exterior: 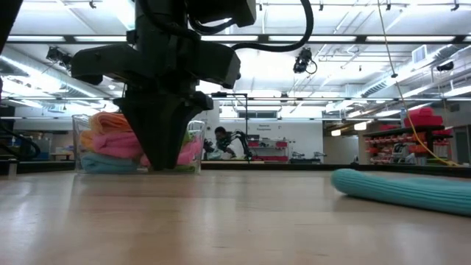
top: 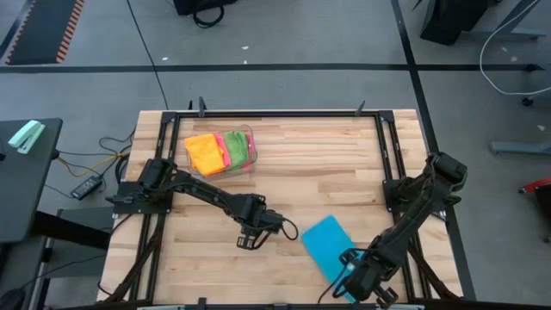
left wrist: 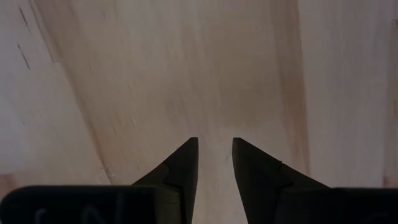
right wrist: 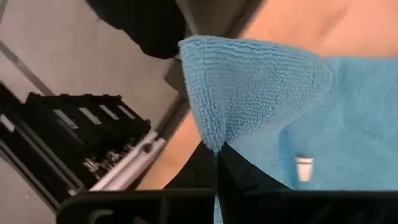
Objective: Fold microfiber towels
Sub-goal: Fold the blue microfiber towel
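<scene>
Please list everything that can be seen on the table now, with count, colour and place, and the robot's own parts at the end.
blue towel: one, blue, partly lifted off the table near its front edge, right of centre.
towels in the bin: several, orange-yellow, green, pink, at the back left.
clear plastic bin: one, clear, back left.
table: one, light wood.
left claw: one, dark, slightly open and empty, over bare wood at mid-table.
right claw: one, dark, shut on the blue towel's front edge.
</scene>
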Motion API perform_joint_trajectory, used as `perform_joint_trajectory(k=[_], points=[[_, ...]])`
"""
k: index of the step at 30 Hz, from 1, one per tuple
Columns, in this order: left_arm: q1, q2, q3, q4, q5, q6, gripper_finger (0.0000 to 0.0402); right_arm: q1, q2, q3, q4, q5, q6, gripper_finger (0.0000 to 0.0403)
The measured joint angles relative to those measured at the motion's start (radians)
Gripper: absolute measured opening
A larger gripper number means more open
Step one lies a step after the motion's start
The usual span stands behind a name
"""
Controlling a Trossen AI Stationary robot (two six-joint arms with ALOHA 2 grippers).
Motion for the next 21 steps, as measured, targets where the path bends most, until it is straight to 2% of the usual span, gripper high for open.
perform_joint_trajectory(k=[4, 18, 21], points=[[0.001, 0.000, 0.000, 0.015, 0.000, 0.012, 0.0107, -0.016, 0.000, 0.013, -0.003, -0.004, -0.076, 0.0002], [-0.001, 0.000, 0.000, 0.035, 0.000, 0.012, 0.0107, -0.227, 0.000, -0.063, -0.020, -0.054, -0.323, 0.0002], [-0.001, 0.000, 0.000, 0.035, 0.000, 0.013, 0.0107, -0.251, 0.000, -0.091, 0.030, -0.058, -0.354, 0.0002]])
